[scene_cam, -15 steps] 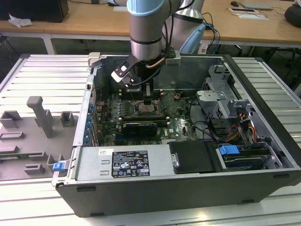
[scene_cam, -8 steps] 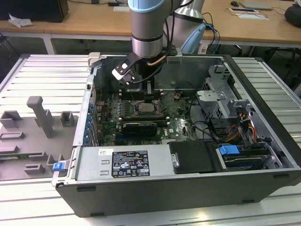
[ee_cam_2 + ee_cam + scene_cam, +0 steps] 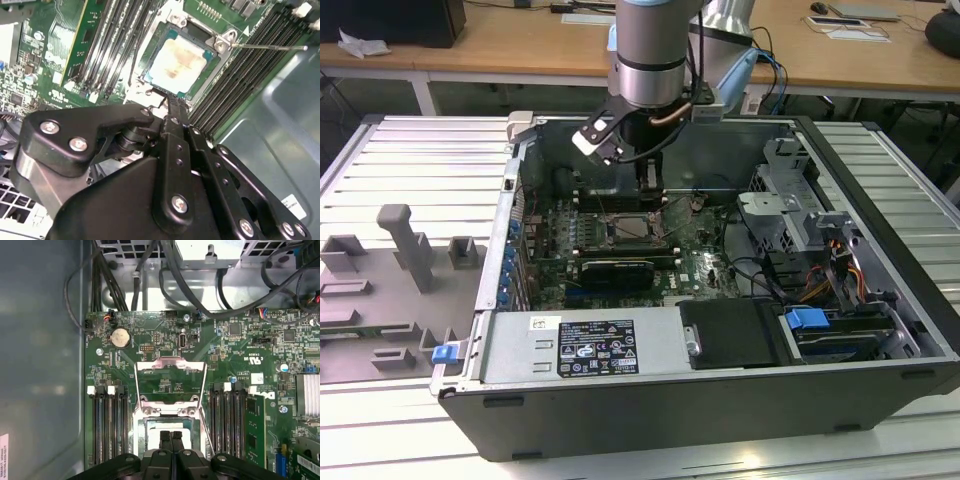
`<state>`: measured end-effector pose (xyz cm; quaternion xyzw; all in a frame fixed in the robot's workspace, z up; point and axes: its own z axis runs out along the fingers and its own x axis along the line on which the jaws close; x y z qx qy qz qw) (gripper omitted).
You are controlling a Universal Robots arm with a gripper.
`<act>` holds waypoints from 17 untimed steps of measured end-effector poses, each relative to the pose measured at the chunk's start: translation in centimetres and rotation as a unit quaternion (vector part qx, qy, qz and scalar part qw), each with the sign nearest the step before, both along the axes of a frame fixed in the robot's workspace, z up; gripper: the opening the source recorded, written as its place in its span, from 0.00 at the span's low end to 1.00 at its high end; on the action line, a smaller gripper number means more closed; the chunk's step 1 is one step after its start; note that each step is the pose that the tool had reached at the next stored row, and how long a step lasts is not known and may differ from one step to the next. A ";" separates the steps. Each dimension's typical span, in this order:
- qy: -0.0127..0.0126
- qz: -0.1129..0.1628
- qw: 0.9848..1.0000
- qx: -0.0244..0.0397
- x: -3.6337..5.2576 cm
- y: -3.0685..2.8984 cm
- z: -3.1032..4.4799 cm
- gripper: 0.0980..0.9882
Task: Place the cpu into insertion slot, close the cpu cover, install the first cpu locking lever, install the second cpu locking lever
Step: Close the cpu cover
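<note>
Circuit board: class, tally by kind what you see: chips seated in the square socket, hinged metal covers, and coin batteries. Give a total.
chip: 1
hinged cover: 1
coin battery: 1
Total: 3

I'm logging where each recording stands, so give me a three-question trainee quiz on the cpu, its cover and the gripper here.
1. True or false: the cpu lies in the insertion slot.
2. The cpu cover is: A) shut over the cpu; B) swung open, clear of the slot; C) taken off altogether.
3. Fill in: the gripper has its fingers ___ (open or shut).
Key: 1 true; 2 B; 3 shut.
</note>
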<state>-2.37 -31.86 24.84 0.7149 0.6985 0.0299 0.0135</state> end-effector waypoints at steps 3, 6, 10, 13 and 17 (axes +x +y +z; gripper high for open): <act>0.000 0.000 1.000 0.000 0.01 0.00 0.52 0.01; 0.000 0.000 1.000 -0.001 0.01 0.00 1.08 0.01; 0.000 0.000 1.000 -0.001 0.31 0.00 1.09 0.01; 0.000 0.000 1.000 -0.002 0.47 0.00 1.41 0.01; 0.000 0.000 1.000 -0.002 1.49 0.00 1.62 0.01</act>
